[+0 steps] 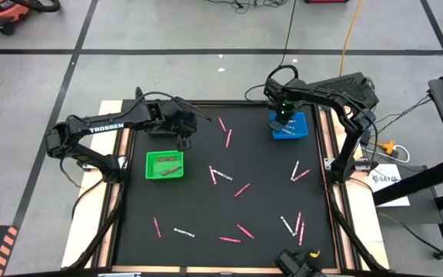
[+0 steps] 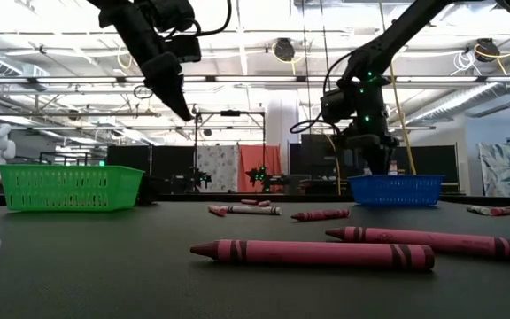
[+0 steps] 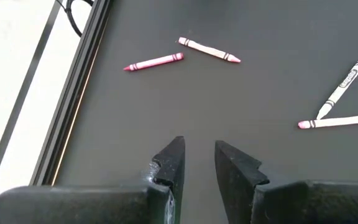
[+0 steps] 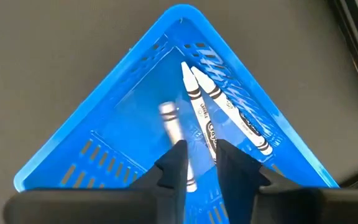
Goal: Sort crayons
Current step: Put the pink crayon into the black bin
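Above the blue tray (image 1: 298, 129) at the far right of the black surface (image 1: 198, 185), your right gripper (image 1: 283, 117) hangs with its fingers slightly parted and nothing clamped between them; in the right wrist view the gripper (image 4: 197, 163) looks straight down into the tray (image 4: 104, 130), where two white crayons (image 4: 219, 112) lie side by side against one wall and a third white crayon (image 4: 171, 124), blurred, shows just ahead of the fingertips and free of them. Your left gripper (image 1: 184, 129) sits raised near the far left of the surface, just beyond the green tray (image 1: 164, 165), its fingers narrowly apart and empty, as the left wrist view confirms (image 3: 197, 155). The green tray holds a couple of reddish crayons (image 1: 169, 158). You can see the remaining crayons scattered loose across the surface: two pink ones (image 1: 225, 131) near the far edge between the arms, a white and pink pair (image 1: 218, 175) at the middle, a pink one (image 1: 242, 189) just beside them, a pair meeting in a V toward the right, a cluster (image 1: 294, 225) at the near right, and several more along the near edge (image 1: 184, 231). From the low view, a long pink crayon (image 2: 312, 254) lies closest to the camera, with the green tray (image 2: 69, 188) and the blue tray (image 2: 395, 189) standing well apart behind it.
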Robot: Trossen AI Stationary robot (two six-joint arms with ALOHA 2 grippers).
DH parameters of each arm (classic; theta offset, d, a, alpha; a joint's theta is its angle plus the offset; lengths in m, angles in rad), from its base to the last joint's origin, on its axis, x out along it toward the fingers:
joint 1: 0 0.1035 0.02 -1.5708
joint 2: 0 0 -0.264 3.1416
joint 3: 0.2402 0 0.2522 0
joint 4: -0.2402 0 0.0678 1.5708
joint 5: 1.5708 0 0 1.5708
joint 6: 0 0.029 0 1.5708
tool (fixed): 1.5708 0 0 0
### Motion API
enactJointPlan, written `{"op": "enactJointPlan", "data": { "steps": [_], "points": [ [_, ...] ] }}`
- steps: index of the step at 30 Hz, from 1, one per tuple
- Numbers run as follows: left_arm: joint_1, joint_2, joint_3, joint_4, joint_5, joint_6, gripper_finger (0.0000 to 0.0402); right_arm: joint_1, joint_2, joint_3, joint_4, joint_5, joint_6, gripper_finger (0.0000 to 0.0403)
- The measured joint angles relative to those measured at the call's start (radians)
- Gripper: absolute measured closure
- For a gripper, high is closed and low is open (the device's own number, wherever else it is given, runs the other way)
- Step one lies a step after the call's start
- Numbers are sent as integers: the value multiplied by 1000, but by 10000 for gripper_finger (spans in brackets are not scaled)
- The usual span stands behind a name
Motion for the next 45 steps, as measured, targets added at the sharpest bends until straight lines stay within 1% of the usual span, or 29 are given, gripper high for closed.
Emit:
{"op": "enactJointPlan", "data": {
  "steps": [4,10,15,18,25,32,37,45],
  "points": [
    [0,0,0,0,0,0,313,0,0,1,-10,0,51,307],
    [0,0,0,0,0,0,313,9,-8,61,-153,0,110,301],
    [0,0,0,-2,0,1,313,47,-95,94,-208,-2,166,304],
    [0,0,0,-21,-1,1,313,85,-184,94,-256,-4,257,304],
    [0,0,0,-42,-1,1,313,207,-384,94,-368,-6,482,304],
    [0,0,0,-47,-1,1,313,346,-522,74,-402,-7,700,305],
    [0,0,0,-47,-1,1,313,451,-591,10,-412,-86,870,305],
    [0,0,0,-45,-1,2,313,669,-639,-163,-404,-84,1200,305]
  ]
}}
